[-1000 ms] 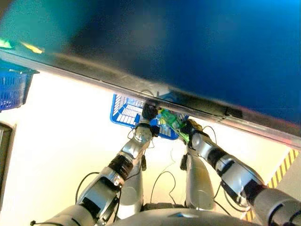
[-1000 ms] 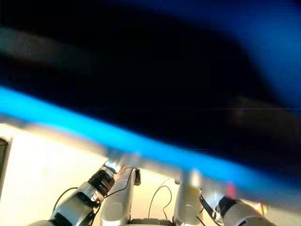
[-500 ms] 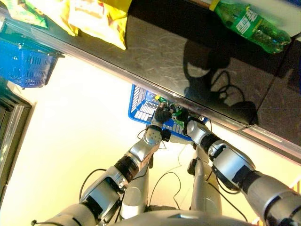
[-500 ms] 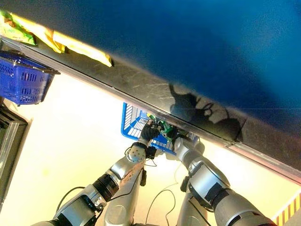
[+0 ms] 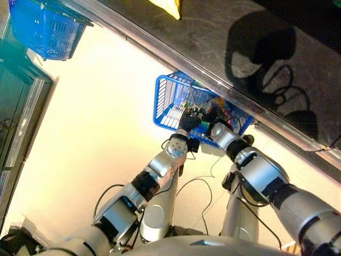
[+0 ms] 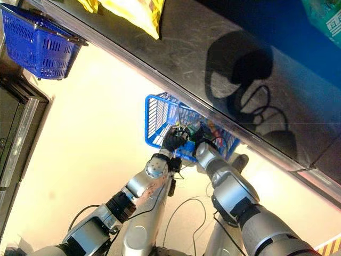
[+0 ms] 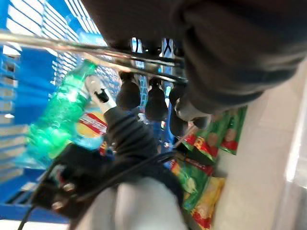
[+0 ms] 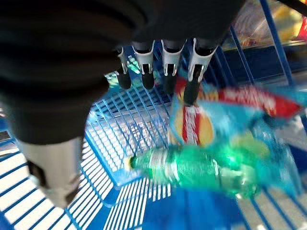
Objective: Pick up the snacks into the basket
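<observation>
left hand [image 7: 153, 98] fingers curled round basket handle [image 7: 72, 47] | right hand [image 8: 163, 67] fingers straight, empty | risk: basket [image 5: 170, 98] tips; green bottle [image 8: 196, 170] rolls

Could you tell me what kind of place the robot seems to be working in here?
Probably a shop or a mock-up of one. A blue shopping basket hanging from the robot's left hand holds a green bottle and snack bags, a second basket stands farther off, and yellow snack bags lie on a dark counter.

Left hand [image 7: 158, 103] curled; right hand [image 8: 163, 62] straight-fingered, both outstretched.
</observation>
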Motion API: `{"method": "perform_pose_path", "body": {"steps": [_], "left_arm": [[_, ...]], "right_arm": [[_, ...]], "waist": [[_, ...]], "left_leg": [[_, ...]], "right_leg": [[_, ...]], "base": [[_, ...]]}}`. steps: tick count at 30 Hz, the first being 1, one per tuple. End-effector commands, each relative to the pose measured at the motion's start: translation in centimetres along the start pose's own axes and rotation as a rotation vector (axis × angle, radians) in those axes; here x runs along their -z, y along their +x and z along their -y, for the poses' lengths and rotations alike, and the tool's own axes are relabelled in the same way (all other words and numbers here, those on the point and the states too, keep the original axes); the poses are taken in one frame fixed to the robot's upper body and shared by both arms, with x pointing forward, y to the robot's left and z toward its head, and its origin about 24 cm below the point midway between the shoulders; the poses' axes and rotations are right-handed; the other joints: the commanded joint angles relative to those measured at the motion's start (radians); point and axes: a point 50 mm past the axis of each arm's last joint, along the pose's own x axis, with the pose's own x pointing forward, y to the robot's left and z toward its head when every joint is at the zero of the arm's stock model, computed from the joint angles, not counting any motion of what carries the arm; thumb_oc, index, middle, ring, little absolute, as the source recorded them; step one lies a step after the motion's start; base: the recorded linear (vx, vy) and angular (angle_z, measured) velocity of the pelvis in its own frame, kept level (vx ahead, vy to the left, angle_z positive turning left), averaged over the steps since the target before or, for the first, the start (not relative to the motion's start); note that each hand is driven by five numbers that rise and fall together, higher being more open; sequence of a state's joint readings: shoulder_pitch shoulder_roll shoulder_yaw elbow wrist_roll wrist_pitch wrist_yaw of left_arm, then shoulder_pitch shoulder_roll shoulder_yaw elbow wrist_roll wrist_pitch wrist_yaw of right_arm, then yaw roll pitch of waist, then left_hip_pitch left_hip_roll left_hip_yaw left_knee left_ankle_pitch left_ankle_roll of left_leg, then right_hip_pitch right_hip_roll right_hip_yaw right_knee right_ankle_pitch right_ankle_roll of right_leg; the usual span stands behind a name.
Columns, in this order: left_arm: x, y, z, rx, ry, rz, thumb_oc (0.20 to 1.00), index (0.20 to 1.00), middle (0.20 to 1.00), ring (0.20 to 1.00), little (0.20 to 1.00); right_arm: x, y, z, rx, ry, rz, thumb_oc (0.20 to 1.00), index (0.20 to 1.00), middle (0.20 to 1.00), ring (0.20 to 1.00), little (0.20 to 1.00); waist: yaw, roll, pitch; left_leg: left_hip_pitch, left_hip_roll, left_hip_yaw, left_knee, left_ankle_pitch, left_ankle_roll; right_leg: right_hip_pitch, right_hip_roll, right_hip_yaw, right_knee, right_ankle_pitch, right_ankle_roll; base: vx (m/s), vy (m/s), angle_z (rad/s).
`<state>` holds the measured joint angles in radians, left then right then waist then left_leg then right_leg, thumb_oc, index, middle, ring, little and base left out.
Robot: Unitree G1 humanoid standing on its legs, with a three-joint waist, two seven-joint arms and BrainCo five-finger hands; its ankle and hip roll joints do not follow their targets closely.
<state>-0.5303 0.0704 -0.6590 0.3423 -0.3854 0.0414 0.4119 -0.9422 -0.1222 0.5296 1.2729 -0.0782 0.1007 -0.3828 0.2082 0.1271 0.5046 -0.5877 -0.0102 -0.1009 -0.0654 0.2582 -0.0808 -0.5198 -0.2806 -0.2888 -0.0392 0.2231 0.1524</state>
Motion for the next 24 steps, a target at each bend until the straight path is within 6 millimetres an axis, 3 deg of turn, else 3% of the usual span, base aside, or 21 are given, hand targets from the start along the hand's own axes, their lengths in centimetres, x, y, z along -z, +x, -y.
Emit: {"method": "perform_pose_path", "body": {"steps": [1, 2, 3, 4, 5, 6, 7, 8, 9, 10, 11, 12, 13, 14, 15, 16, 17, 20, 21, 22, 24], "left_arm": [[-6.9, -0.3, 3.9, 0.149, -0.073, 0.317, 0.2, 0.2, 0.2, 0.2, 0.2], [-5.8, 0.0, 3.1, 0.103, -0.023, 0.279, 0.2, 0.2, 0.2, 0.2, 0.2], [-5.8, 0.0, 3.1, 0.103, -0.023, 0.281, 0.2, 0.2, 0.2, 0.2, 0.2], [-4.1, 0.4, 1.9, 0.042, 0.051, 0.227, 0.2, 0.2, 0.2, 0.2, 0.2], [-4.2, 0.5, 1.8, 0.042, 0.051, 0.229, 0.2, 0.2, 0.2, 0.2, 0.2], [-2.4, 0.6, 0.1, -0.025, 0.122, 0.176, 0.2, 0.2, 0.2, 0.2, 0.2], [-2.3, 0.6, 0.1, -0.025, 0.122, 0.174, 0.2, 0.2, 0.2, 0.2, 0.2], [0.1, 0.5, -2.4, -0.12, 0.164, 0.086, 0.2, 0.2, 0.2, 0.2, 0.2], [0.1, 0.5, -2.4, -0.121, 0.164, 0.087, 0.2, 0.2, 0.2, 0.2, 0.2], [0.9, 0.3, -3.5, -0.152, 0.183, 0.062, 0.2, 0.2, 0.2, 0.2, 0.2], [2.6, -0.3, -6.0, -0.242, 0.241, 0.002, 0.2, 0.2, 0.2, 0.2, 0.2], [2.6, -0.3, -6.0, -0.242, 0.241, 0.003, 0.2, 0.2, 0.2, 0.2, 0.2], [4.5, -1.5, -8.5, -0.33, 0.273, -0.069, 0.2, 0.2, 0.2, 0.2, 0.2], [6.0, -2.3, -10.0, -0.385, 0.294, -0.135, 0.2, 0.2, 0.2, 0.2, 0.2], [6.0, -2.3, -10.0, -0.385, 0.294, -0.135, 0.2, 0.2, 0.2, 0.2, 0.2], [8.5, -4.0, -12.3, -0.473, 0.327, -0.247, 0.2, 0.2, 0.2, 0.2, 0.2], [8.5, -4.0, -12.3, -0.474, 0.327, -0.247, 0.2, 0.2, 0.2, 0.2, 0.2], [13.5, -8.4, -15.4, -0.568, 0.399, -0.512, 0.2, 0.2, 0.2, 0.2, 0.2], [13.6, -8.4, -15.4, -0.568, 0.399, -0.512, 0.2, 0.2, 0.2, 0.2, 0.2], [16.0, -11.1, -16.2, -0.577, 0.43, -0.654, 0.2, 0.2, 0.2, 0.2, 0.2], [18.1, -13.7, -16.5, -0.589, 0.413, -0.782, 0.2, 0.2, 0.2, 0.2, 0.2]], "right_arm": [[-0.7, -0.7, -1.6, -0.023, 0.134, 0.021, 1.0, 1.0, 1.0, 1.0, 1.0], [0.3, -1.4, -3.1, -0.063, 0.173, 0.003, 1.0, 1.0, 1.0, 1.0, 1.0], [0.3, -1.4, -3.0, -0.062, 0.173, 0.004, 1.0, 1.0, 1.0, 1.0, 1.0], [2.1, -2.2, -4.4, -0.101, 0.206, -0.041, 1.0, 1.0, 1.0, 1.0, 1.0], [2.0, -2.2, -4.3, -0.1, 0.206, -0.04, 1.0, 1.0, 1.0, 1.0, 1.0], [3.5, -2.9, -5.3, -0.136, 0.211, -0.07, 1.0, 1.0, 1.0, 1.0, 1.0], [3.6, -2.9, -5.4, -0.137, 0.21, -0.07, 1.0, 1.0, 1.0, 1.0, 1.0], [6.1, -4.0, -6.5, -0.181, 0.197, -0.133, 1.0, 1.0, 1.0, 1.0, 1.0], [6.1, -4.0, -6.5, -0.18, 0.196, -0.132, 1.0, 1.0, 1.0, 1.0, 1.0], [7.2, -4.5, -6.9, -0.194, 0.188, -0.155, 1.0, 1.0, 1.0, 1.0, 1.0], [10.0, -5.5, -7.1, -0.202, 0.189, -0.23, 1.0, 1.0, 1.0, 1.0, 1.0], [10.0, -5.5, -7.1, -0.202, 0.189, -0.23, 1.0, 1.0, 1.0, 1.0, 1.0], [12.4, -6.3, -6.8, -0.179, 0.21, -0.287, 1.0, 1.0, 1.0, 1.0, 1.0], [13.3, -6.6, -6.4, -0.162, 0.238, -0.305, 1.0, 1.0, 1.0, 1.0, 1.0], [13.3, -6.6, -6.4, -0.161, 0.237, -0.305, 1.0, 1.0, 1.0, 1.0, 1.0], [14.4, -7.3, -5.9, -0.133, 0.277, -0.3, 1.0, 1.0, 1.0, 1.0, 1.0], [14.4, -7.3, -5.9, -0.133, 0.276, -0.3, 1.0, 1.0, 1.0, 1.0, 1.0], [15.6, -8.8, -4.7, -0.101, 0.349, -0.256, 1.0, 1.0, 1.0, 1.0, 1.0], [15.6, -8.8, -4.7, -0.101, 0.349, -0.257, 1.0, 1.0, 1.0, 1.0, 1.0], [15.9, -9.6, -3.8, -0.084, 0.394, -0.218, 1.0, 1.0, 1.0, 1.0, 1.0], [16.3, -10.6, -3.0, -0.082, 0.419, -0.186, 1.0, 1.0, 1.0, 1.0, 1.0]], "waist": [[0.007, 0.022, 0.015], [-0.006, 0.01, 0.015], [-0.007, 0.009, 0.015], [-0.022, -0.008, 0.015], [-0.023, -0.009, 0.015], [-0.038, -0.028, 0.015], [-0.038, -0.028, 0.015], [-0.051, -0.046, 0.015], [-0.052, -0.047, 0.015], [-0.06, -0.054, 0.015], [-0.076, -0.066, 0.014], [-0.077, -0.066, 0.013], [-0.092, -0.078, -0.008], [-0.102, -0.087, -0.021], [-0.103, -0.087, -0.022], [-0.126, -0.106, -0.045], [-0.126, -0.106, -0.047], [-0.163, -0.141, -0.113], [-0.163, -0.141, -0.116], [-0.181, -0.156, -0.151], [-0.193, -0.164, -0.188]], "left_leg": [[0.085, -0.022, 0.034, -0.016, -0.067, -0.021], [0.114, -0.016, 0.038, -0.018, -0.074, -0.023], [0.11, -0.017, 0.038, -0.018, -0.07, -0.023], [0.141, -0.011, 0.043, -0.018, -0.078, -0.026], [0.138, -0.012, 0.043, -0.018, -0.074, -0.025], [0.17, -0.007, 0.052, -0.018, -0.082, -0.026], [0.172, -0.007, 0.052, -0.018, -0.082, -0.026], [0.223, 0.001, 0.062, -0.017, -0.096, -0.023], [0.221, 0.0, 0.062, -0.017, -0.093, -0.023], [0.241, 0.001, 0.067, -0.017, -0.096, -0.021], [0.293, 0.005, 0.072, -0.014, -0.11, -0.019], [0.291, 0.004, 0.072, -0.015, -0.107, -0.019], [0.329, 0.007, 0.076, -0.016, -0.122, -0.014], [0.349, 0.01, 0.081, -0.017, -0.127, -0.013], [0.347, 0.009, 0.081, -0.018, -0.125, -0.012], [0.381, 0.015, 0.091, -0.017, -0.139, -0.007], [0.378, 0.014, 0.09, -0.017, -0.136, -0.007], [0.44, 0.025, 0.11, -0.018, -0.159, -0.002], [0.436, 0.024, 0.11, -0.019, -0.156, -0.001], [0.464, 0.034, 0.12, -0.018, -0.166, 0.0], [0.49, 0.043, 0.129, -0.019, -0.174, 0.001]], "right_leg": [[0.064, -0.027, 0.025, -0.008, 0.01, 0.065], [0.084, -0.02, 0.029, -0.007, 0.003, 0.063], [0.081, -0.022, 0.03, -0.007, 0.006, 0.063], [0.108, -0.015, 0.035, -0.006, -0.001, 0.061], [0.105, -0.016, 0.035, -0.006, 0.002, 0.061], [0.13, -0.009, 0.041, -0.005, -0.003, 0.059], [0.132, -0.009, 0.041, -0.006, -0.004, 0.059], [0.173, 0.0, 0.049, 0.0, -0.016, 0.055], [0.171, -0.001, 0.05, -0.001, -0.013, 0.055], [0.185, 0.002, 0.052, 0.002, -0.016, 0.054], [0.227, 0.009, 0.055, 0.012, -0.03, 0.051], [0.225, 0.008, 0.055, 0.011, -0.028, 0.051], [0.253, 0.015, 0.057, 0.017, -0.041, 0.048], [0.268, 0.019, 0.06, 0.021, -0.048, 0.046], [0.266, 0.018, 0.06, 0.02, -0.046, 0.047], [0.289, 0.026, 0.069, 0.026, -0.059, 0.044], [0.286, 0.025, 0.07, 0.025, -0.056, 0.044], [0.33, 0.046, 0.083, 0.029, -0.081, 0.039], [0.327, 0.045, 0.084, 0.028, -0.079, 0.039], [0.344, 0.058, 0.092, 0.031, -0.09, 0.036], [0.36, 0.069, 0.102, 0.032, -0.1, 0.035]], "base": [[0.0, 0.0, 0.0], [0.0, 0.0, 0.0], [0.0, 0.0, 0.0], [0.0, 0.0, 0.0], [0.0, 0.0, 0.0], [0.0, 0.0, 0.0], [0.03, -0.03, -0.01], [0.02, -0.016, -0.05], [0.03, -0.022, -0.16], [0.04, -0.029, -0.25], [0.04, -0.029, -0.26], [0.09, -0.037, -0.23], [0.08, -0.024, -0.14], [0.08, -0.024, -0.12], [0.07, -0.035, -0.15], [0.04, -0.021, -0.19], [0.08, -0.033, -0.25], [0.11, -0.064, -0.3], [0.1, -0.082, -0.31], [0.1, -0.07, -0.27], [0.13, -0.072, -0.2]]}}
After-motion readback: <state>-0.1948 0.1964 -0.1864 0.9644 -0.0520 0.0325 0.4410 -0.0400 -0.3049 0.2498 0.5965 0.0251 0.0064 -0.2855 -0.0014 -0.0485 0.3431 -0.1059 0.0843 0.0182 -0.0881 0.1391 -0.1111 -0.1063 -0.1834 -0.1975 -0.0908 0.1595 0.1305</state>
